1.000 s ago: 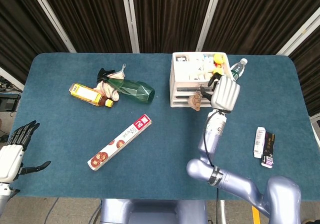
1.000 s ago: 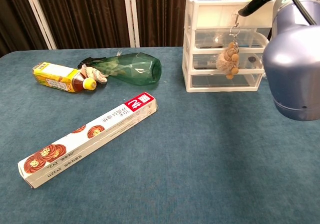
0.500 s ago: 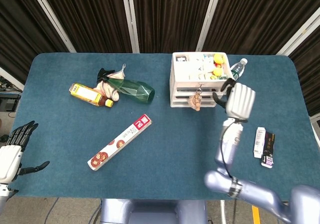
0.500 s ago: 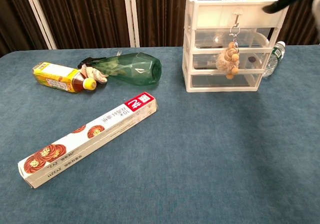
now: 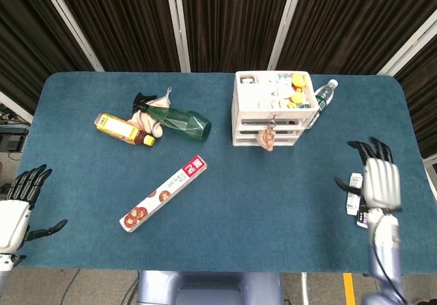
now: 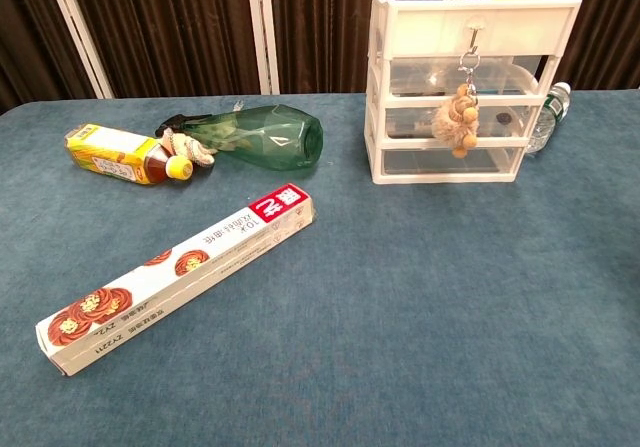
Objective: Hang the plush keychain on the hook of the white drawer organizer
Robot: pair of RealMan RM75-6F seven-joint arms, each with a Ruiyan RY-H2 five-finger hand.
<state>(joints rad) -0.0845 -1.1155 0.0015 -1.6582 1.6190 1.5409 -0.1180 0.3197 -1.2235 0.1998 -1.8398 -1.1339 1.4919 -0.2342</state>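
The tan plush keychain [image 6: 455,122] hangs by its ring from the hook [image 6: 472,47] on the front of the white drawer organizer [image 6: 470,25], and in the head view the keychain [image 5: 266,138] dangles at the front of the organizer [image 5: 270,107]. No hand touches it. My right hand [image 5: 377,180] hovers open, fingers spread, near the table's right edge, well away from the organizer. At the table's front left corner, my left hand [image 5: 19,206] is open too. Neither hand shows in the chest view.
A green spray bottle [image 6: 255,139], a yellow bottle [image 6: 125,155] and a small plush [image 6: 185,145] lie at the back left. A long wrap box [image 6: 180,272] lies mid-table. A water bottle [image 6: 545,117] lies right of the organizer. Small packets [image 5: 360,199] lie beside my right hand.
My right hand has let go of the keychain and drawn back from the organizer to the right edge of the table, leaving the chest view. The keychain stays hanging on the hook.
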